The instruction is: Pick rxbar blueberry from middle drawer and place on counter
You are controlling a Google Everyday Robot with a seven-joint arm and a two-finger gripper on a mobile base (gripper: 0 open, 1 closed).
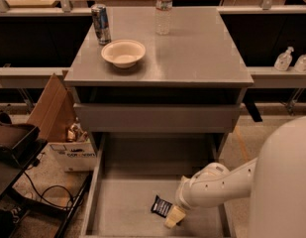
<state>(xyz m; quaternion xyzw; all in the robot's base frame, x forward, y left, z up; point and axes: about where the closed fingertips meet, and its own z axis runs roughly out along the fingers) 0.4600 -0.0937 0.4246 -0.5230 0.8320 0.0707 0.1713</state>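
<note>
The rxbar blueberry (161, 206), a small dark wrapper with white print, lies flat on the grey floor of the pulled-out middle drawer (124, 208), right of its centre. My gripper (174, 217) reaches down into the drawer from the right, its beige tip touching or just beside the bar's right end. The white arm (217, 182) comes in from the lower right. The grey counter (192, 48) is the cabinet top above.
On the counter stand a blue-silver can (100, 24), a white bowl (123, 52) and a clear water bottle (164, 8). A closed drawer front (155, 118) overhangs the open drawer. A cardboard box (58, 123) and cables sit on the floor at left.
</note>
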